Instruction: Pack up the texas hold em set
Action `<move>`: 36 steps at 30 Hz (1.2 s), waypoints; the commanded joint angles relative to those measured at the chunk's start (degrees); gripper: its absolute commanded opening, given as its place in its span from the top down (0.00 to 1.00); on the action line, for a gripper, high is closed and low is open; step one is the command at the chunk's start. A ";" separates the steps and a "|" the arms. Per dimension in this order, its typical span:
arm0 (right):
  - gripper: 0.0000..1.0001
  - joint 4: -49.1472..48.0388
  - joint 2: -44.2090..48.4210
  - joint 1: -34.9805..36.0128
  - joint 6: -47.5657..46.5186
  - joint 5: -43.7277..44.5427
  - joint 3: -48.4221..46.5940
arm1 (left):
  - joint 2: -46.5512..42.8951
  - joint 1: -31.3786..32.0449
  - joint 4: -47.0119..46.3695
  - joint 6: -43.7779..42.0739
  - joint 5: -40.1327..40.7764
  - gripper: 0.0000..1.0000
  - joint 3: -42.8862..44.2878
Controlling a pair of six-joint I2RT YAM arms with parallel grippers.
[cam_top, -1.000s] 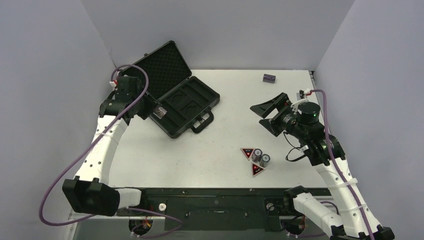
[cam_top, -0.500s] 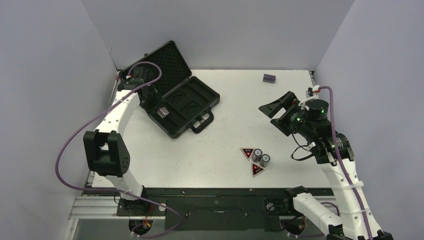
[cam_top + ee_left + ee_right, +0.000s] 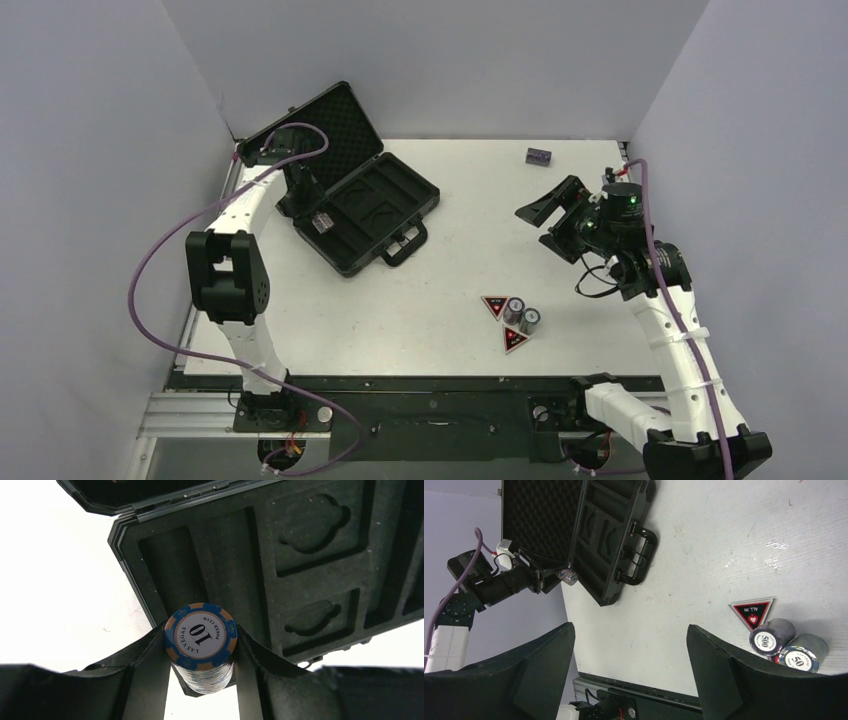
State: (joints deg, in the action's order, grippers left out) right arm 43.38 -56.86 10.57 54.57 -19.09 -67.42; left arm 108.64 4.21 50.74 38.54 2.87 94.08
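One "10" chip stack (image 3: 201, 635) was clamped in the left gripper (image 3: 200, 652), poised by the far-left briefcase's (image 3: 310, 570) long foam slot (image 3: 172, 570), seemingly for seating; the right gripper (image 3: 629, 670) hung open, empty.

I read "LAS VEGAS", "POKER CLUB" and a large "10" on the top face of the blue-edged chip stack (image 3: 200, 636) in the left wrist view. In the right wrist view I read "ALL IN" on the triangular token (image 3: 752, 613), "500" on the dark chip stack (image 3: 768, 640) and "50" on the lighter chip stack (image 3: 804, 656) touching it.

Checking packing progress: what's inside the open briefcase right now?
Only bare foam slots show in the briefcase; nothing lies in them. The chip stack held in the left gripper hides part of the nearest long slot.
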 commanded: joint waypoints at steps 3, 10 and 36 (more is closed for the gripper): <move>0.23 0.88 -1.49 -2.83 -4.50 -2.61 -4.04 | 1.87 -1.28 -0.88 -1.70 1.87 1.00 3.83; 0.23 2.67 -2.76 -2.45 -6.31 -2.52 -4.70 | 5.14 -1.59 -0.32 -1.92 4.06 1.00 5.00; 0.23 0.44 -6.63 -2.11 -4.50 -4.53 -5.38 | 10.66 -3.06 -0.24 -0.76 4.70 1.00 5.24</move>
State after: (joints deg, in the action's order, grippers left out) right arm 45.91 -63.07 7.97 50.13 -23.00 -70.41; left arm 119.22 2.09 50.52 37.30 5.76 99.04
